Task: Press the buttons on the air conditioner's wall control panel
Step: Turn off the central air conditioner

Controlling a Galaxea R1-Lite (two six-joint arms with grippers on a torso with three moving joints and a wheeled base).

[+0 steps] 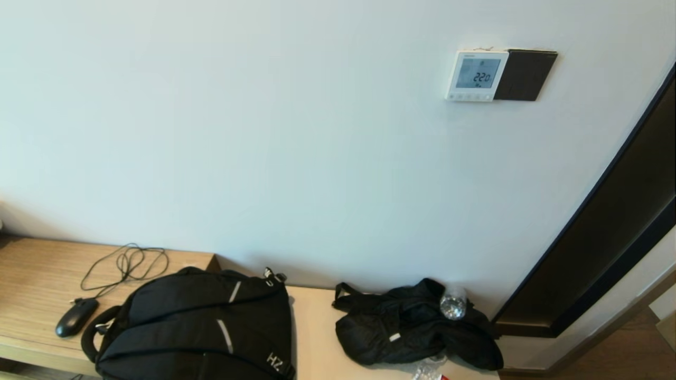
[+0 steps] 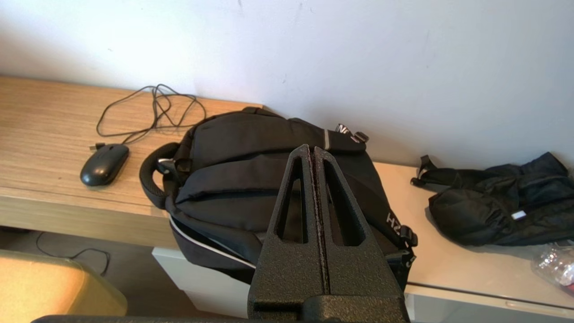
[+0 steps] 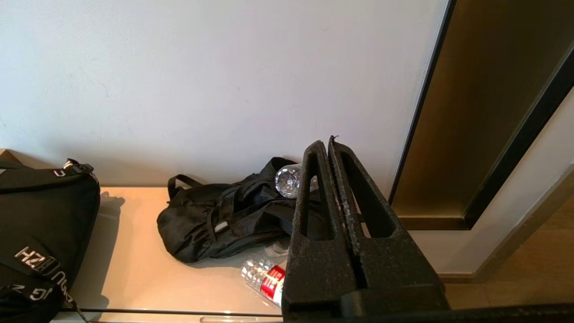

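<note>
While both arms sit outside the head view, each wrist view shows its own: left hand (image 2: 312, 150) and right hand (image 3: 327, 143) pressed closed above the desk (image 1: 37, 279). Upper right of the head view, the wall control panel (image 1: 476, 75) hangs with its buttons (image 1: 469, 96).

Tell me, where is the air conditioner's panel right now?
In the head view, the white panel hangs high on the wall, upper right, touching a black square panel on its right, far above the bags.
</note>
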